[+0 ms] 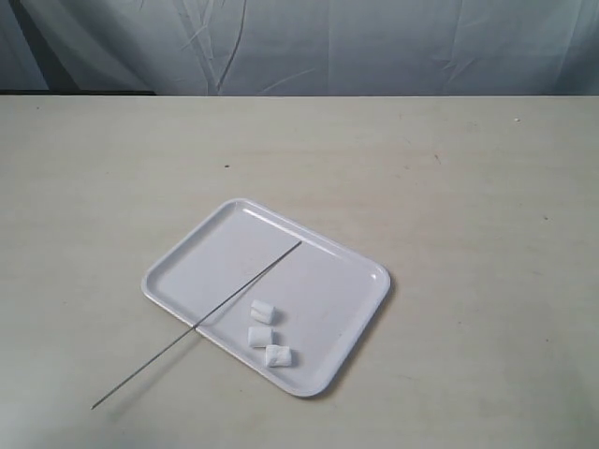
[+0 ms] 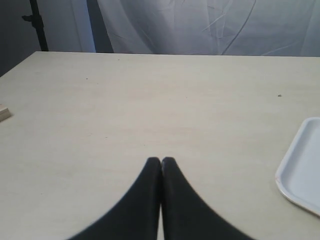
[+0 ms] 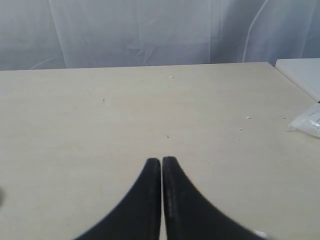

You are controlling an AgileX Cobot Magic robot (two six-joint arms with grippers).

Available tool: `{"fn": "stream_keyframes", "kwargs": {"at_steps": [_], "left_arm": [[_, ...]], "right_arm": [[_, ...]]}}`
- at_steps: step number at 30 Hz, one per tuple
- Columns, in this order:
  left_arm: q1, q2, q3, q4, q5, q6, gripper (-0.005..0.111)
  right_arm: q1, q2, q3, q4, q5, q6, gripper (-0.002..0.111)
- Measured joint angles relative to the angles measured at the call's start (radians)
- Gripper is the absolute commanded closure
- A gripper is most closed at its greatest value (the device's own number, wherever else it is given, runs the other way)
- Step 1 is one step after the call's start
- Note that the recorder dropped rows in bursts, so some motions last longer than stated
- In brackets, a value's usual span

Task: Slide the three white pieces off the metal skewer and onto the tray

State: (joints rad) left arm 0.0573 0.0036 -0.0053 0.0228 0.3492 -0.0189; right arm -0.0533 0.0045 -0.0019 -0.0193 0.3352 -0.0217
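The white tray (image 1: 225, 238) lies on the table in the exterior view, and its edge (image 2: 300, 170) shows in the left wrist view. Three white pieces (image 1: 262, 311) (image 1: 260, 337) (image 1: 278, 355) lie loose on the tray near its front rim, off the skewer. The thin metal skewer (image 1: 197, 325) lies slanted, one end on the tray and the other on the table. Neither gripper appears in the exterior view. My left gripper (image 2: 161, 160) is shut with nothing in it, above bare table. My right gripper (image 3: 161, 160) is also shut and empty, over bare table.
A pale wooden block (image 2: 4, 113) sits at the table's edge in the left wrist view. A clear plastic bag (image 3: 307, 121) and a white surface (image 3: 300, 75) lie at the side in the right wrist view. Grey cloth hangs behind the table.
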Motion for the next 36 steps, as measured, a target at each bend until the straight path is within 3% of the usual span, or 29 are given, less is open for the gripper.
{"fn": "stream_keyframes", "kwargs": {"at_steps": [36], "left_arm": [[0.0,0.0,0.0,0.0,0.0,0.0,0.107]], "right_arm": [[0.0,0.0,0.0,0.0,0.027,-0.002,0.108]]}}
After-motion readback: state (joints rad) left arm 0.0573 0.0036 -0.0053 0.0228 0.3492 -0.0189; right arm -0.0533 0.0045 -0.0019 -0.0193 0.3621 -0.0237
